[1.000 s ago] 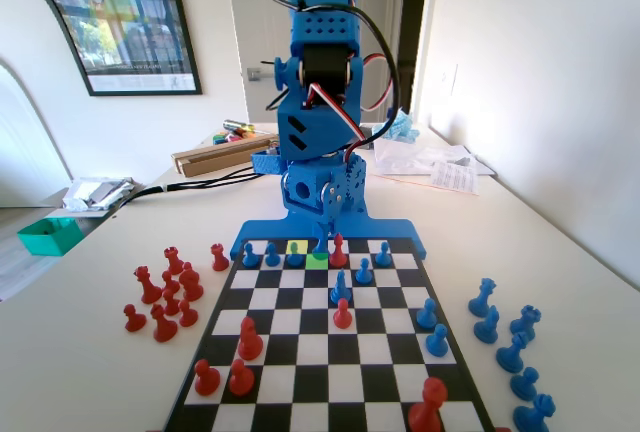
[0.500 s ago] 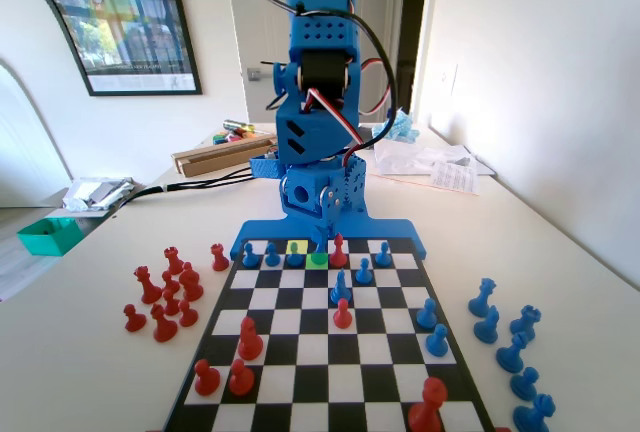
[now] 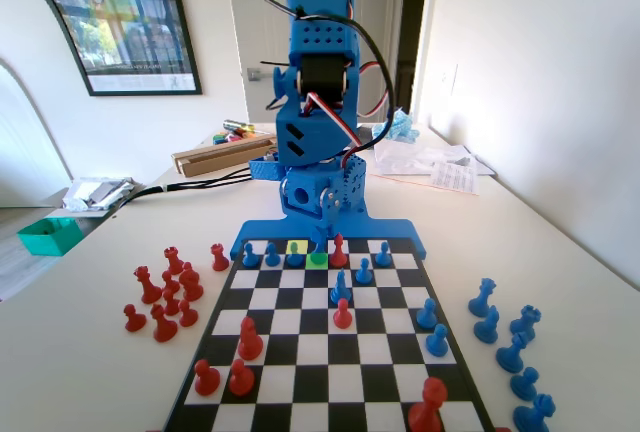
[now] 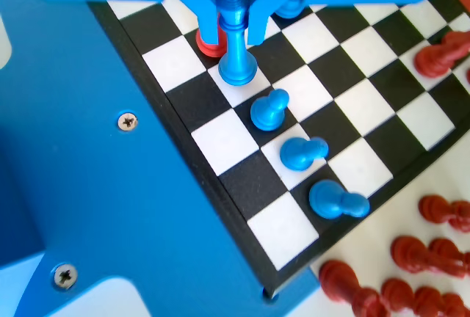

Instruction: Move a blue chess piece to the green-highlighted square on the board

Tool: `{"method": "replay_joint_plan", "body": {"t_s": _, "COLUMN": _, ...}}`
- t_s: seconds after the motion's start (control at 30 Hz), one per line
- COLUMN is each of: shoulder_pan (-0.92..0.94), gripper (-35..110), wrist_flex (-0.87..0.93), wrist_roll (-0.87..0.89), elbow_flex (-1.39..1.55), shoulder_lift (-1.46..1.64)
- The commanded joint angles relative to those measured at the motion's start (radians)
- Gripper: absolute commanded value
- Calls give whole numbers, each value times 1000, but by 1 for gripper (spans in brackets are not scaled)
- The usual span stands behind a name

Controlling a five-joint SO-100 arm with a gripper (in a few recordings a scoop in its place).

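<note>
The tool (image 4: 233,27) hangs at twelve o'clock in the wrist view, its two jaws standing either side of the blue chess piece (image 4: 236,45). The jaws look closed on the stem, so I judge the tool clamped on the piece, not open around it. The piece stands upright, its round foot flat on a square in the second row from the board's (image 4: 220,185) dark rim. In the fixed view it sits at about twelve o'clock from the board's middle, on or at the edge of the green-highlighted square (image 3: 316,261), with the paler yellow-green square (image 3: 296,247) just beside it at ten o'clock.

The main risk is a jaw catching the narrow crowned top if the tool lifts off crooked; the piece is tall, slim and smooth plastic, so a light nudge could tip it. It could then fall onto the red piece (image 4: 211,42) just behind it, or toward the nearest of the small blue pawns (image 4: 269,109) at five o'clock in the wrist view. Those pawns are short, round-headed and glossy, and all stand upright. The board is flat and matt, its black and white squares sharply edged; more red pieces (image 4: 411,254) stand on the pale worktop (image 3: 80,352).
</note>
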Motion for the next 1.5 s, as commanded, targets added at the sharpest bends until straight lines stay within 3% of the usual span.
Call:
{"method": "replay_joint_plan", "body": {"t_s": 0.0, "shoulder_pan": 20, "gripper": 9, "wrist_flex": 2, "wrist_roll": -31, "elbow_flex": 2, "shoulder_lift": 17}}
{"method": "replay_joint_plan", "body": {"t_s": 0.3, "shoulder_pan": 31, "gripper": 14, "wrist_flex": 38, "wrist_roll": -52, "elbow_flex": -25, "shoulder_lift": 17}}
{"method": "replay_joint_plan", "body": {"t_s": 0.83, "shoulder_pan": 51, "gripper": 13, "wrist_flex": 387, "wrist_roll": -57, "elbow_flex": -364, "shoulder_lift": 23}}
{"method": "replay_joint_plan", "body": {"t_s": 1.0, "shoulder_pan": 55, "gripper": 2, "wrist_flex": 543, "wrist_roll": -18, "elbow_flex": -495, "shoulder_lift": 63}}
{"method": "replay_joint_plan", "body": {"t_s": 1.47, "shoulder_pan": 5, "gripper": 1, "wrist_flex": 862, "wrist_roll": 456, "elbow_flex": -773, "shoulder_lift": 344}}
